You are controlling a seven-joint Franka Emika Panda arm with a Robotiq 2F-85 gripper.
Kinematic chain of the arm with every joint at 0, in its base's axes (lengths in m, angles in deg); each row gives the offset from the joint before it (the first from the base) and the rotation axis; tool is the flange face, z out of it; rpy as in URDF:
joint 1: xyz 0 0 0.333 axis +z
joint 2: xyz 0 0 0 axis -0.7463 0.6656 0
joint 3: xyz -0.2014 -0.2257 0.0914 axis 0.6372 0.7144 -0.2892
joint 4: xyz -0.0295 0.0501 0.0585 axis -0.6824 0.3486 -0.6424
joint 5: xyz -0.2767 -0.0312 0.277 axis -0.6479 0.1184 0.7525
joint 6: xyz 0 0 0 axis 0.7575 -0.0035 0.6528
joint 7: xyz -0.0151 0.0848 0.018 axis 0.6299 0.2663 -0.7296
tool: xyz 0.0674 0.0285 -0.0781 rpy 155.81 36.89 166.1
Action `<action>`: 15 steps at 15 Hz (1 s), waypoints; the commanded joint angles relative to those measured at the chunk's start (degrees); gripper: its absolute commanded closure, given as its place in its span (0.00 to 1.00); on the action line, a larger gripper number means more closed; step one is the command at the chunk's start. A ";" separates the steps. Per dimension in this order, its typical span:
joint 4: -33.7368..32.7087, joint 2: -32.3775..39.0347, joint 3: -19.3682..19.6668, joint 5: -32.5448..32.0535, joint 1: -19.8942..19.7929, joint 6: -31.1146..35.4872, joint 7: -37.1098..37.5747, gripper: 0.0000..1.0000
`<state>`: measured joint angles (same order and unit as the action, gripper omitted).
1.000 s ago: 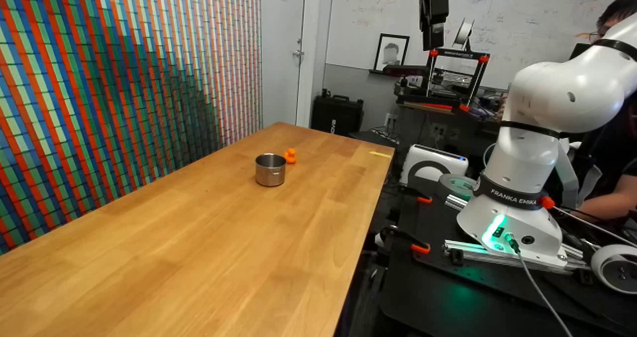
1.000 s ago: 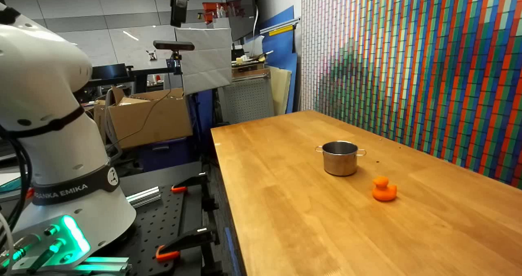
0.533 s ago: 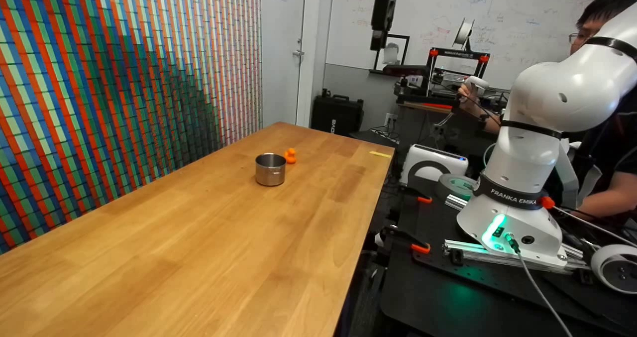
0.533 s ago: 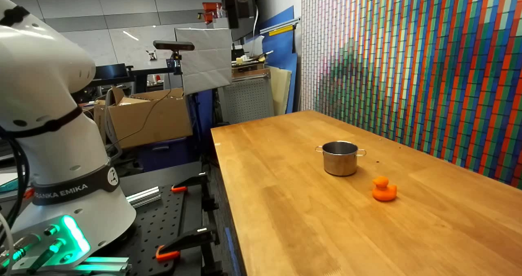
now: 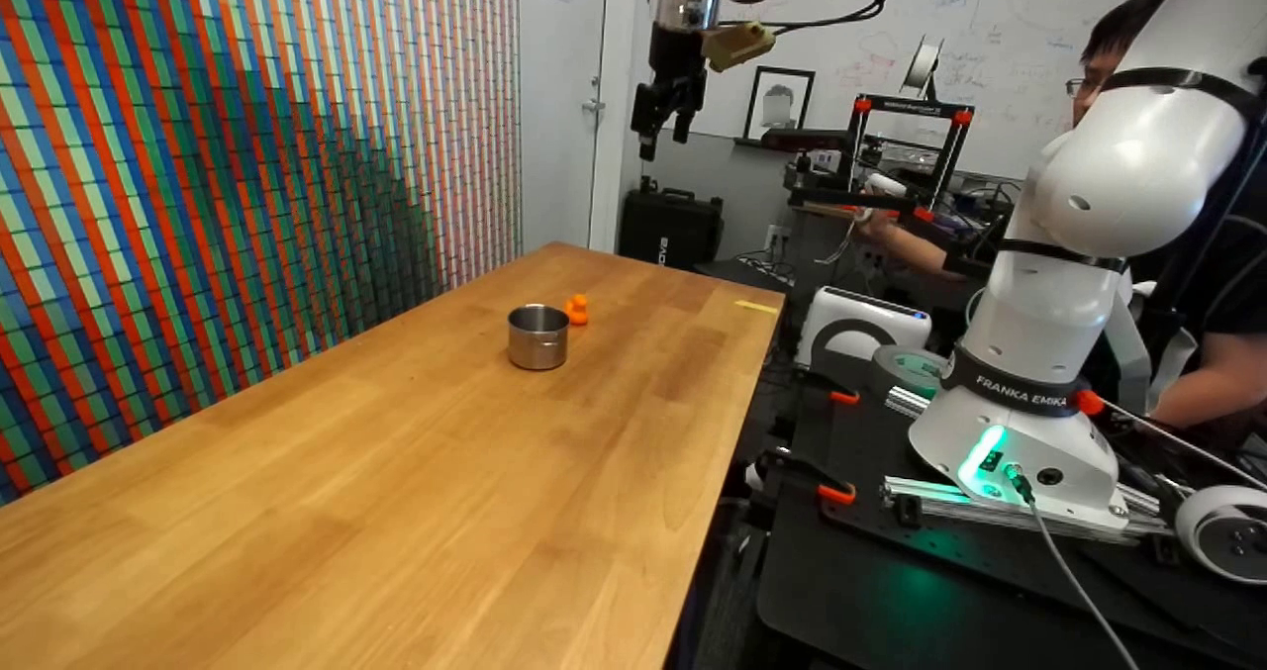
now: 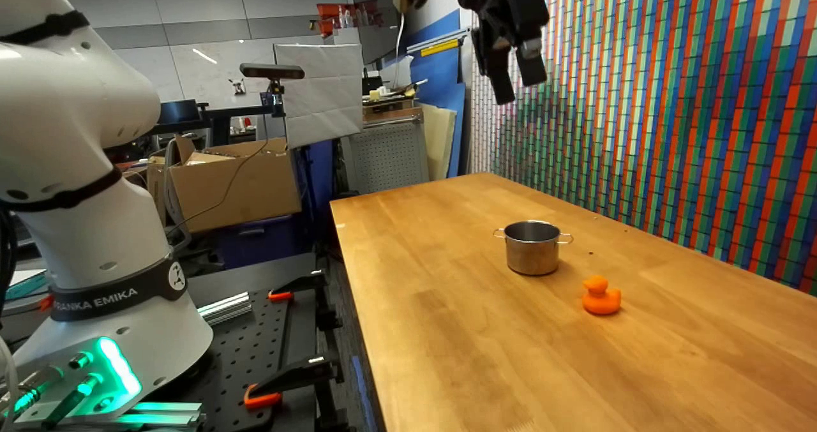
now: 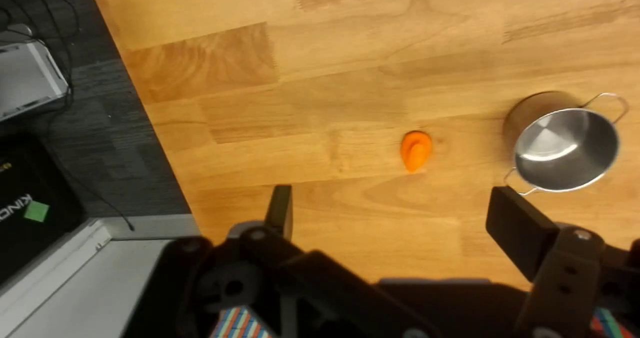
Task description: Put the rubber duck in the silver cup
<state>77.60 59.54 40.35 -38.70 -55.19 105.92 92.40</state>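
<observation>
1. The rubber duck (image 6: 601,297) is sitting upright on the worktop (image 6: 447,342), outside the silver cup (image 6: 532,256) and near it, a gap of wood showing between the two in the wrist view.
2. The silver cup is standing upright on the worktop, its mouth facing up and its wire handles (image 7: 606,95) sticking out on opposite sides.
3. The jaws are hanging well above the cup in both exterior views, pointing downward. They are standing wide apart, released, with bare wood showing between them in the wrist view, and they are touching neither the duck nor the cup.
4. A yellow strip (image 5: 756,307) is lying well apart from the cup, near a corner of the worktop.
5. The white arm (image 5: 1049,304) is rising beside the worktop, well apart from the cup, and is partly hiding a person (image 5: 1232,299) behind it.
6. On the opposite side of the cup from the arm's base, a multicoloured striped wall covering (image 6: 689,132) is running along the worktop.
</observation>
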 commanded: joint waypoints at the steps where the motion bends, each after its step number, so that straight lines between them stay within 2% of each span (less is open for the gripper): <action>1: -6.51 11.31 0.06 -5.79 -1.39 2.32 10.55 0.00; 5: -11.60 21.53 1.82 -6.71 1.18 1.92 18.87 0.00; 9: -16.66 30.02 3.88 -5.21 4.27 2.07 23.47 0.00; 12: -20.64 35.54 5.74 -3.41 5.74 2.10 24.45 0.00; 15: -24.03 39.83 6.50 1.26 5.77 2.49 22.72 0.00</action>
<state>58.91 94.45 45.08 -41.70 -50.49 108.23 116.11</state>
